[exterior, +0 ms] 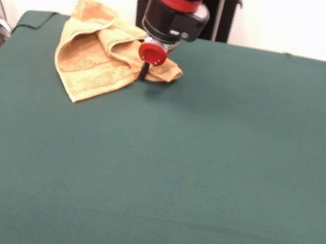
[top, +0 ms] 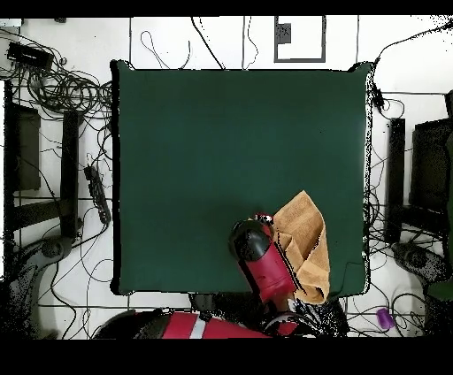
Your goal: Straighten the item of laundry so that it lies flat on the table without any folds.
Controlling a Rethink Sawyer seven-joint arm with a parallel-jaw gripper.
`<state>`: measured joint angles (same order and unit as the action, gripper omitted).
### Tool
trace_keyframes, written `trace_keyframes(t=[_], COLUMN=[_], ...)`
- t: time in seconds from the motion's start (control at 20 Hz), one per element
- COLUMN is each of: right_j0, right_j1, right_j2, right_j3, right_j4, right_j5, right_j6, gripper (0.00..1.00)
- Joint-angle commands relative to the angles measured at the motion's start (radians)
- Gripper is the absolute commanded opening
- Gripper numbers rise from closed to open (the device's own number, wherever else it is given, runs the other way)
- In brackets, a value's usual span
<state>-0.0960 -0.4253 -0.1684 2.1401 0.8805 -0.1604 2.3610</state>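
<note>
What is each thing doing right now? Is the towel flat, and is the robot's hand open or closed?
Towel: crumpled and folded over itself, not flat, lying near the table's corner by the robot.
Gripper: down at the towel's edge; it is closed.
Table: covered in dark green cloth, smooth.
Robot arm: reaching out over the table beside the towel.

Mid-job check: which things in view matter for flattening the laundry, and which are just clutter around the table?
Belongs to the job:
- towel, rumpled and folded near the table's robot-side edge
- table, green-covered
- gripper, down at the towel's edge

Just lying about:
- cables on the floor
- power strip beside the table
- small purple object on the floor
</note>
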Motion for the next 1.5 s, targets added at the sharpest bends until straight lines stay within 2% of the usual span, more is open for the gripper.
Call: trace_keyframes(t=[0.05,0.35,0.6,0.95,1.5], right_j0=[-0.379,-0.381,-0.36,-0.335,-0.243], right_j1=[-0.064,-0.063,-0.059,-0.046,0.007], right_j2=[0.293,0.274,0.26,0.274,0.278], right_j3=[0.053,0.026,-0.005,-0.039,-0.131], right_j4=[-0.434,-0.567,-0.628,-0.616,-0.532], right_j5=[0.072,0.118,0.144,0.151,0.139], right_j6=[-0.159,-0.049,0.022,0.073,0.132], gripper=[0.0,0.0,0.0,0.0,0.0])
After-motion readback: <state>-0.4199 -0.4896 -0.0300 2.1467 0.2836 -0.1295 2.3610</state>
